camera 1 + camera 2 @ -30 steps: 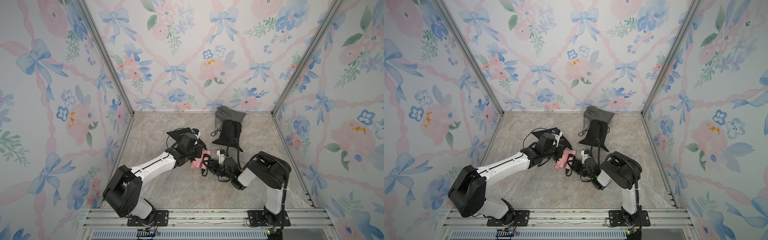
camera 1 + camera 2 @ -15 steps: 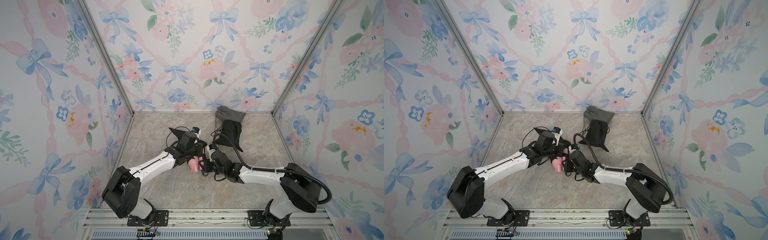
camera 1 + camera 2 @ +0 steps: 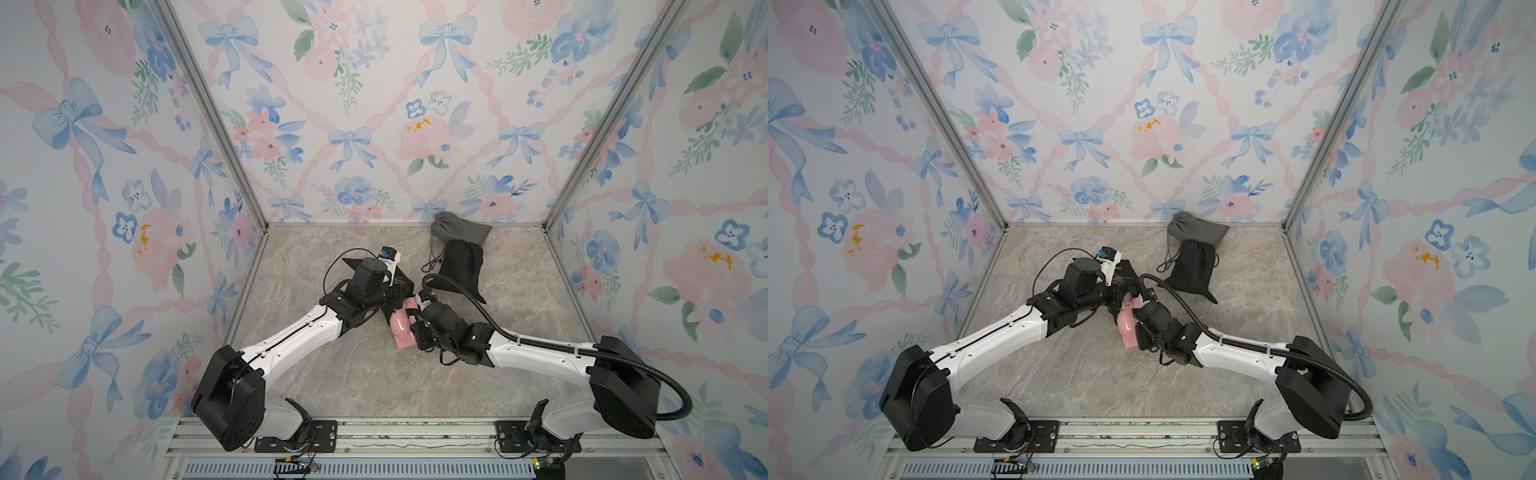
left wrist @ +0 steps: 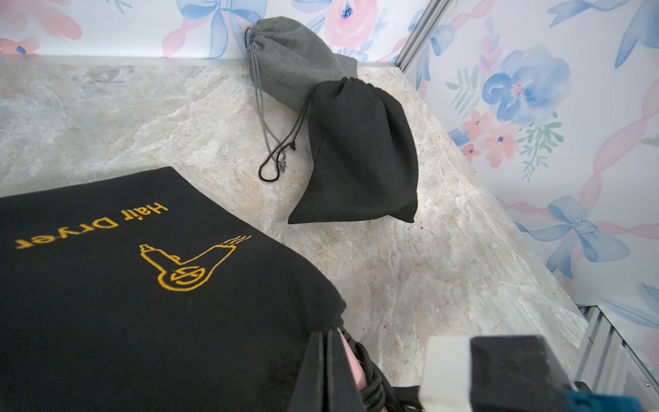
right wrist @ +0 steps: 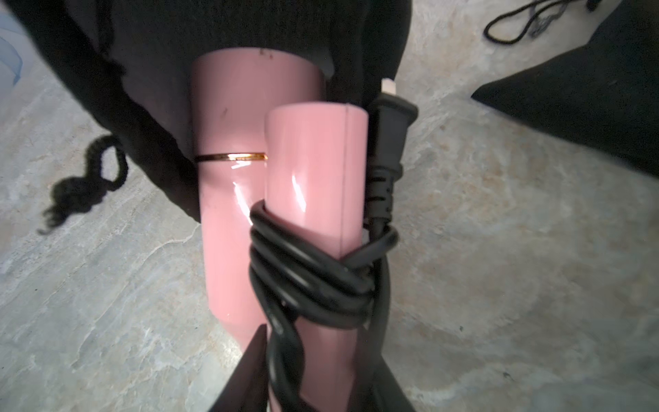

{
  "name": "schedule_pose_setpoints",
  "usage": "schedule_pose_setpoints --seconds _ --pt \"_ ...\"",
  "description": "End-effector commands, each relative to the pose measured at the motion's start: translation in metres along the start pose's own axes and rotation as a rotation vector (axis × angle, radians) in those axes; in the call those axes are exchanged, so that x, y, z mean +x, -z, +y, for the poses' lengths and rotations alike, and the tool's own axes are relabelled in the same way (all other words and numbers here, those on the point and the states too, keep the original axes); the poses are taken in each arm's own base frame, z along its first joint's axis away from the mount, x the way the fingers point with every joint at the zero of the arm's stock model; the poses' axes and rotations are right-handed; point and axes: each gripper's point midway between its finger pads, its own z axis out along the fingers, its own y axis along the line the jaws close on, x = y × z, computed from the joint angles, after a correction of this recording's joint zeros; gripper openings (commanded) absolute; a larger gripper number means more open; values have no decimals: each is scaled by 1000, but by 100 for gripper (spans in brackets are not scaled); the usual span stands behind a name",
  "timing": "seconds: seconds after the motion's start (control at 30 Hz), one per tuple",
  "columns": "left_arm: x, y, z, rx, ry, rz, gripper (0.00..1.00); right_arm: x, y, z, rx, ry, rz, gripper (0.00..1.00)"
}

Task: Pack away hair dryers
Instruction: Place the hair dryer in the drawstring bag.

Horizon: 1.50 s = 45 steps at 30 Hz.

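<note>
Pinching the pink plastic hair dryer (image 5: 249, 107) by its corded end, the right tool (image 5: 317, 374) holds it barrel-first at the black fabric drawstring pouch (image 4: 142, 303), whose rim the left tool (image 4: 330, 344) nips; the jutting plug (image 5: 388, 125) may snag that rim.

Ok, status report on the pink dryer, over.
Left gripper shut on printed pouch. Right gripper shut on pink dryer, barrel tip at pouch mouth. Plug may snag.
</note>
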Motion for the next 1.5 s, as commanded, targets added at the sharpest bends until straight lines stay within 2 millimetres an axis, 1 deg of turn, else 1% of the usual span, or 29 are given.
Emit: schedule_pose_setpoints --seconds 0.0,0.2,0.43,0.67,0.8,0.97,1.13,1.3,1.47 --pt "-9 7 -1 15 -9 -28 0 -25 16 4 -12 13 -78 20" --pt "-7 -2 6 -4 3 -11 0 -30 31 8 -34 22 -93 20" --pt "-10 -14 5 -1 16 4 0 -26 37 8 -21 42 -80 20" --pt "-13 -16 -9 28 11 4 0 -23 30 9 -9 56 -58 20" --pt "-16 -15 -15 45 7 -3 0 -25 26 12 -15 55 -61 20" --pt "-11 -19 -20 59 -2 15 0 -29 26 17 -22 60 -61 20" --pt "0 -27 -17 43 -14 41 0 -29 28 17 -14 68 -50 20" --pt "-2 -35 -8 12 -22 43 0 -23 32 17 -3 73 -45 20" --pt "-7 -40 -20 52 -27 47 0 -19 28 18 5 78 -35 20"
